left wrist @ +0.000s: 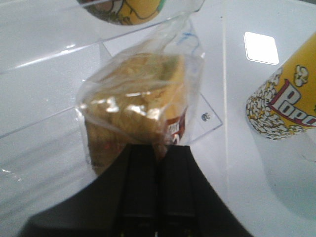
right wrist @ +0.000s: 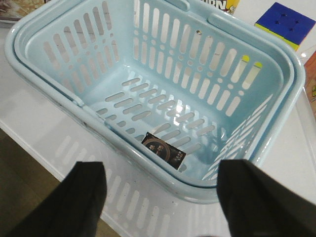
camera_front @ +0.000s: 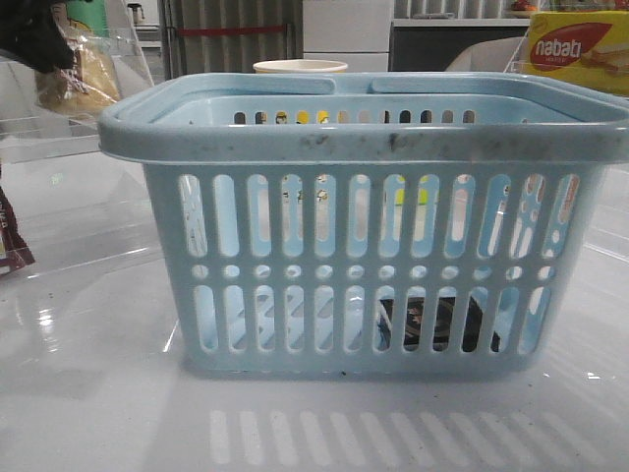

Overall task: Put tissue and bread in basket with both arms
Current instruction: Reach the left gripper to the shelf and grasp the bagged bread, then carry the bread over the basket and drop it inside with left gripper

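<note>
at table centre stands the basket [camera_front: 364,236], upright, rim scuffed dark. on its floor lies the tissue [right wrist: 163,149], flat, near 1 long wall; from the front it shows only as a dark shape behind the lower slots [camera_front: 437,324].

right gripper [right wrist: 160,195]: over the basket's near rim, looking down into it. fingers [right wrist: 84,190] spread wide, nothing between them. tissue sits below and apart from them, no contact.

left gripper [left wrist: 158,158]: fingers [left wrist: 140,168] pressed together, pinching the bottom edge of the bread's [left wrist: 136,111] clear bag. the loaf hangs just beyond the fingertips, label at the pinch. in the front view the bread [camera_front: 79,74] is raised at the far left, above rim height and outside the basket, close beside its left rim corner, with clear plastic sheets behind it.

nearby: a popcorn cup [left wrist: 286,106] beside the bread; a yellow nabati box [camera_front: 575,49] behind the basket on the right; a coloured cube [right wrist: 285,22] beyond the basket's far corner.
</note>
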Action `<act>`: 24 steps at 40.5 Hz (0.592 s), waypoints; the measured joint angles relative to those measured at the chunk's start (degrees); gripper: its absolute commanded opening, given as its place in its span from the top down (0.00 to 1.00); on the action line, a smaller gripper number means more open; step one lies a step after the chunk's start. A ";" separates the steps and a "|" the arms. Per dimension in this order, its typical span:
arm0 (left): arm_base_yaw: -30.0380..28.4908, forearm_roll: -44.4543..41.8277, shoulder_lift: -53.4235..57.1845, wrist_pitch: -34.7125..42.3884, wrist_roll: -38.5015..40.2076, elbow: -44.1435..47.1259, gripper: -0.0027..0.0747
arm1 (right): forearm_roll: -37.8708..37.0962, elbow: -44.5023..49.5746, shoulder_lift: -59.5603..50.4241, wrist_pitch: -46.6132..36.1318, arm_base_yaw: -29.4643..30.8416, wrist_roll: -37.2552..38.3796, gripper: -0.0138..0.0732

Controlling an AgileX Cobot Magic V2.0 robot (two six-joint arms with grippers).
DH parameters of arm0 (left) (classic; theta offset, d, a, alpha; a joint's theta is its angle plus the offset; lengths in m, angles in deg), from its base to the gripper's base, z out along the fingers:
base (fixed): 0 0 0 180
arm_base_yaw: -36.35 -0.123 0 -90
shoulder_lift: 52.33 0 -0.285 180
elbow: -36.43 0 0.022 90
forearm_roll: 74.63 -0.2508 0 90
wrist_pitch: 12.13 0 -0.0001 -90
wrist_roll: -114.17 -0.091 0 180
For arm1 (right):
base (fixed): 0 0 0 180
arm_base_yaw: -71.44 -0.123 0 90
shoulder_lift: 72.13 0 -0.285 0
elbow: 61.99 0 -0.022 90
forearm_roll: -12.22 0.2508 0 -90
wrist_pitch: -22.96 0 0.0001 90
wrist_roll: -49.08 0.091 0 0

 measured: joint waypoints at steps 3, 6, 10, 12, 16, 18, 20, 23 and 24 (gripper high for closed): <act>0.00 0.00 2.39 -1.82 0.00 0.00 0.85 | 0.00 0.00 0.00 0.00 0.00 0.00 0.18; 0.21 0.00 4.69 -2.83 0.00 0.00 0.85 | 0.00 0.00 0.00 0.00 0.00 0.00 0.18; 0.85 0.00 8.04 -3.30 0.00 0.00 0.85 | 0.00 0.00 0.00 0.00 0.00 0.00 0.18; 1.82 0.00 9.73 -3.44 0.00 0.00 0.85 | 0.00 0.00 0.00 0.00 0.00 0.00 0.18; 4.45 0.00 13.16 -3.58 0.00 0.00 0.85 | 0.00 0.00 0.00 0.00 0.00 0.00 0.18; 6.20 0.00 14.57 -3.58 0.00 0.00 0.85 | 0.00 0.00 0.00 0.00 0.00 0.00 0.18; 7.95 0.00 15.62 -3.71 0.00 0.00 0.85 | 0.00 0.00 0.00 0.00 0.00 0.00 0.18; 11.43 0.00 17.14 -4.58 0.00 0.00 0.85 | 0.00 0.00 0.00 0.00 0.00 0.00 0.18; 12.77 0.00 17.38 -5.02 0.00 0.00 0.85 | 0.00 0.00 0.00 0.00 0.00 0.00 0.18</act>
